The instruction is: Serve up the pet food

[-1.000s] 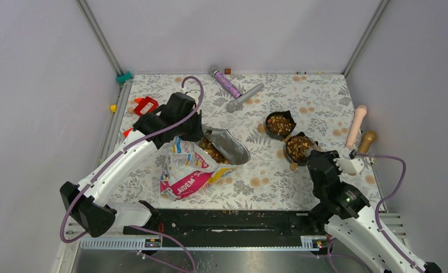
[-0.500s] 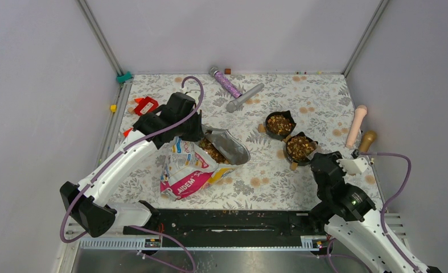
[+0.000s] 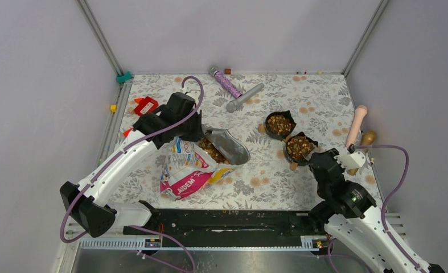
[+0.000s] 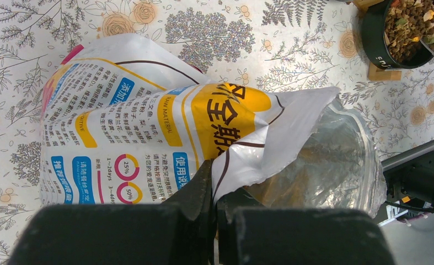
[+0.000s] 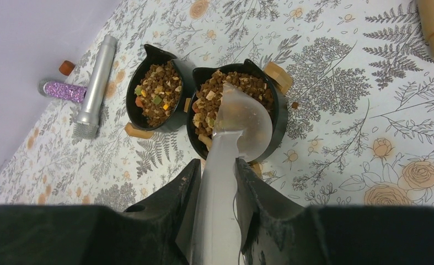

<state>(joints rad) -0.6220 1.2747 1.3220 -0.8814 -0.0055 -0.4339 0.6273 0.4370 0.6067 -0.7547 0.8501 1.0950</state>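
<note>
Room: pale, plain walls stood all round, and a flowery mat (image 3: 318, 96) covered the table.
Bag: a bright food bag (image 3: 190, 170) lay on the mat with its silver mouth open to the right.
Left gripper: the left gripper (image 4: 213, 190) was clamped tight on the torn top edge of the bag and held the mouth up.
Bowls: a far bowl (image 5: 177, 113) and a near bowl (image 5: 278, 121), both black, stood side by side well to the right of the bag.
Right gripper: the right gripper (image 5: 219, 176) was squeezed shut on the handle of a clear scoop (image 5: 242, 118), right of the bag too.
Scoop: its cup lay over the near bowl and looked empty.
Pet food: the pet food (image 5: 225, 96) sat in both bowls, and some more showed inside the bag's mouth.
Look of the food: small dry bits, mostly brown and tan, with a few green and orange ones in the far bowl.
Done: both bowls looked full to the top.
Left to do: very little, I think, maybe just putting the scoop down and letting go of the bag.
</note>
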